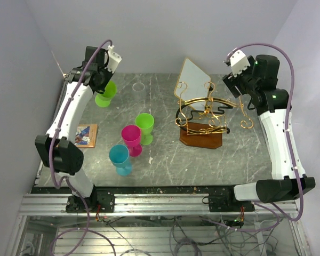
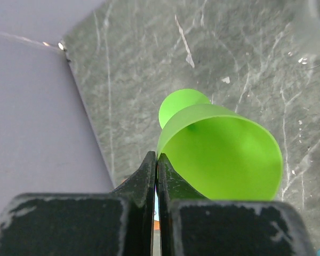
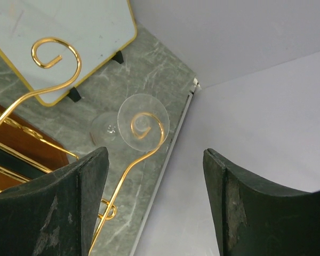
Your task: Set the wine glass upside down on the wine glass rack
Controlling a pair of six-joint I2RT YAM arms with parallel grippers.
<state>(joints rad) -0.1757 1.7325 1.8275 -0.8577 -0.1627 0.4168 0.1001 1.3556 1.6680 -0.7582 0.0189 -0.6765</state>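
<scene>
Two fingers of the left gripper (image 2: 156, 162) are pinched almost together on the rim of the green wine glass (image 2: 224, 154). It tilts at the far left corner of the table (image 1: 165, 160), mouth toward the wrist camera, well apart from the gold wire rack (image 1: 205, 120). The right gripper (image 3: 153, 156) hangs wide open and empty beside the rack's right curls, near a clear glass (image 3: 141, 124). A green goblet (image 1: 145, 127), pink goblet (image 1: 132, 137) and blue goblet (image 1: 120, 158) stand mid-table.
</scene>
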